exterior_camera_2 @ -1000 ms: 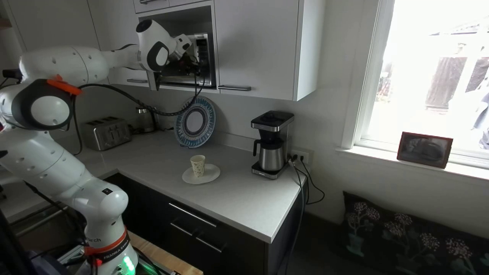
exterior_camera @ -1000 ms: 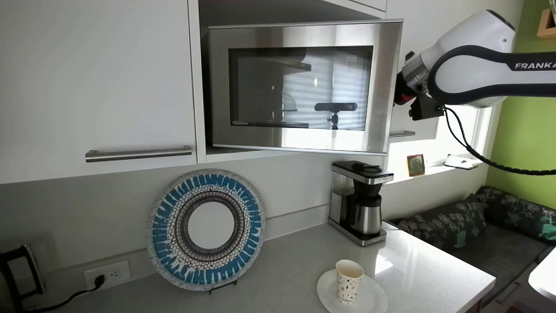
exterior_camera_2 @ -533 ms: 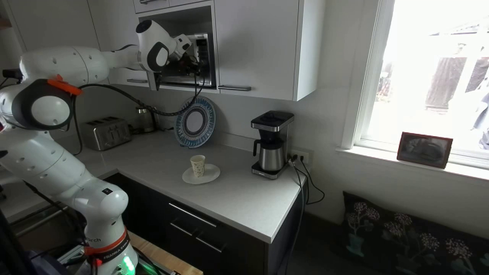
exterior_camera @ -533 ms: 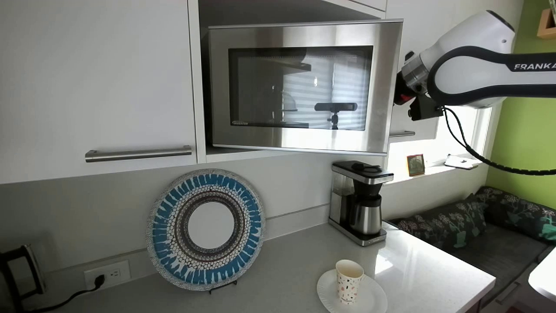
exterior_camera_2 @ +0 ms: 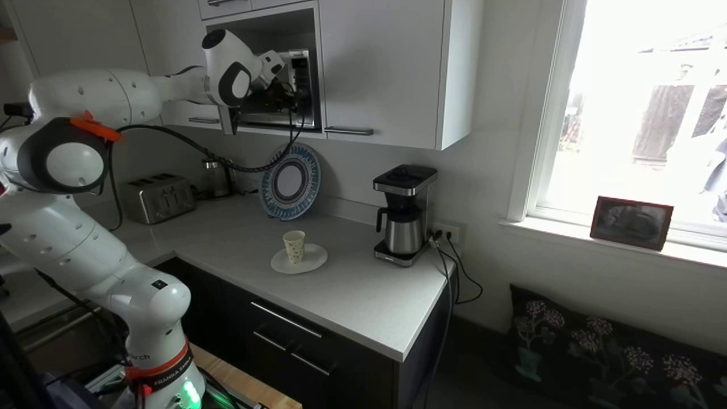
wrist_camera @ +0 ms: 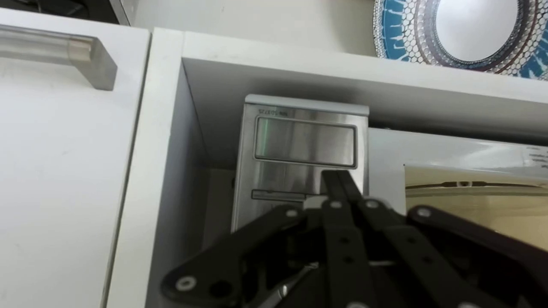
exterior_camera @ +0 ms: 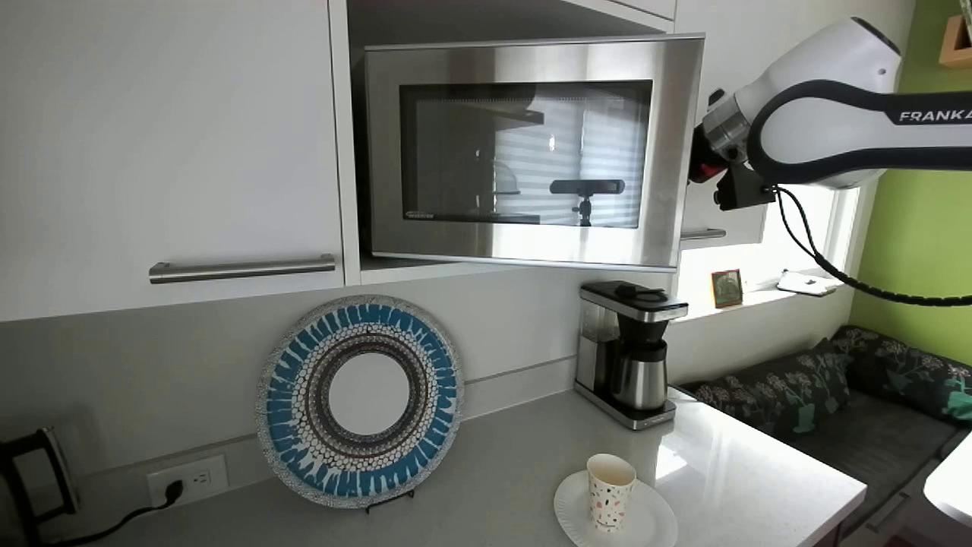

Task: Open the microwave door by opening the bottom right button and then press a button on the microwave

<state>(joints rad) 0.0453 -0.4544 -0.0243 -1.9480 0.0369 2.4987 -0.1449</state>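
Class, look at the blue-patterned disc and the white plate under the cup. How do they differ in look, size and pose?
Look: the blue-patterned disc has ornate rings around a pale centre, while the white plate is plain.
Size: the disc looks larger than the plate in both exterior views.
Pose: the disc stands on edge; the plate lies flat on the counter with the cup on it.
Shared: both have a round outline.

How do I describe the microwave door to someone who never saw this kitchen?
Among the white wall cabinets, find the niche above the blue patterned disc. The microwave door stands swung out from it. Its metallic frame and window distinguish it from the white cabinet doors.
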